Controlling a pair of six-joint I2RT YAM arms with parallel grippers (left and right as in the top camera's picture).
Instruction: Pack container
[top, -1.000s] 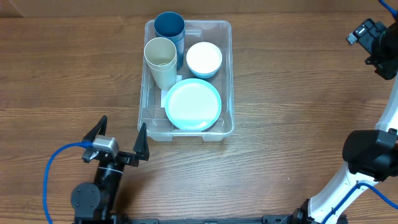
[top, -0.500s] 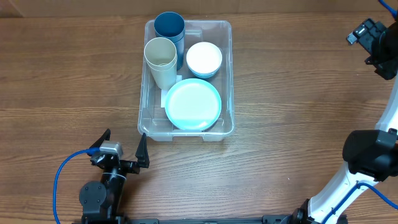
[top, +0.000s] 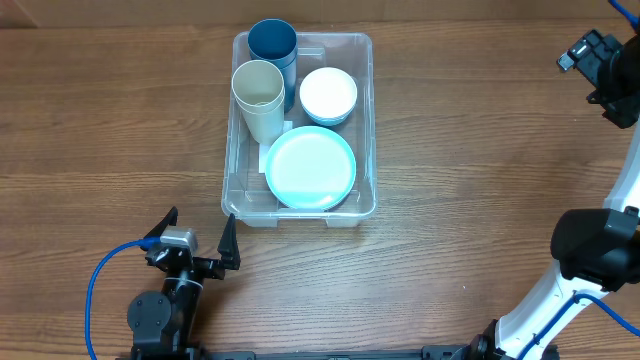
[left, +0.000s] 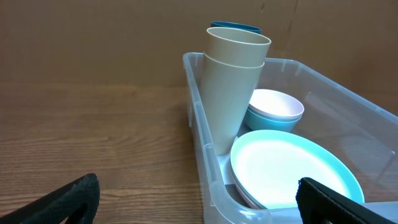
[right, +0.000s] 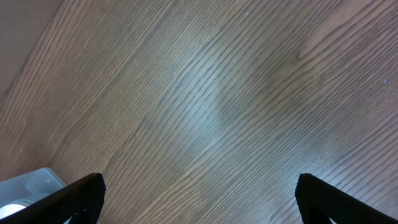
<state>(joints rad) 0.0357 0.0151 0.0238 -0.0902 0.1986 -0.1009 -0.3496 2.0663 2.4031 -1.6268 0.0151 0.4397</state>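
Observation:
The clear container (top: 366, 120) sits at the table's middle back. It holds stacked cream cups (top: 258, 95), dark blue cups (top: 272, 42), white bowls (top: 328, 94) and light blue plates (top: 310, 167). My left gripper (top: 197, 236) is open and empty, low at the front left, just short of the container's near left corner (left: 211, 186). The left wrist view shows the cream cups (left: 235, 81), bowls (left: 275, 107) and plates (left: 292, 168). My right gripper (top: 598, 62) is raised at the far right, open and empty; its fingers (right: 199, 199) frame bare wood.
A blue cable (top: 90, 290) loops beside the left arm's base. The right arm's white and black links (top: 590, 250) stand at the right edge. A corner of the container (right: 31, 186) shows low in the right wrist view.
The left gripper drew back toward the table's front edge and lowered between one second ago and half a second ago, then stayed still. The right arm has not moved.

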